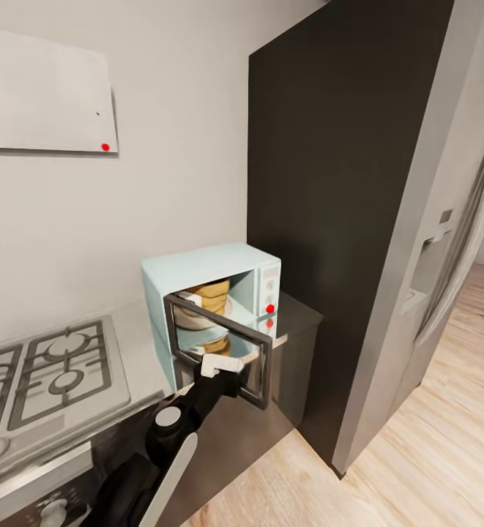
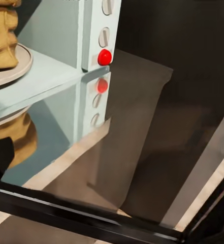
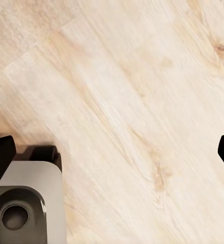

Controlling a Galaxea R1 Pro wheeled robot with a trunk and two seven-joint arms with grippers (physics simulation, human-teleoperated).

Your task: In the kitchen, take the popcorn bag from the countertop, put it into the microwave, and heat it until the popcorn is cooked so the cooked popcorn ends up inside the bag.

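Nearest: black-and-white left arm with pale left gripper (image 1: 225, 364) at the lower edge of the open dark-glass door (image 1: 227, 351); whether its jaws are spread or closed cannot be told. Right gripper (image 3: 112, 152): dark fingertips at opposite frame edges, spread wide over pale wood plank floor (image 3: 132, 91). Next: brushed-steel grey countertop (image 1: 143, 351) with gas hob (image 1: 44, 377). Beyond: boxy mint-blue microwave (image 1: 198, 265), red button, door swung open; mustard-tan popcorn bag (image 1: 211, 293) inside on the round turntable (image 2: 12, 68). Farthest: dark tall cabinet panel (image 1: 329, 183), steel refrigerator (image 1: 454, 241).
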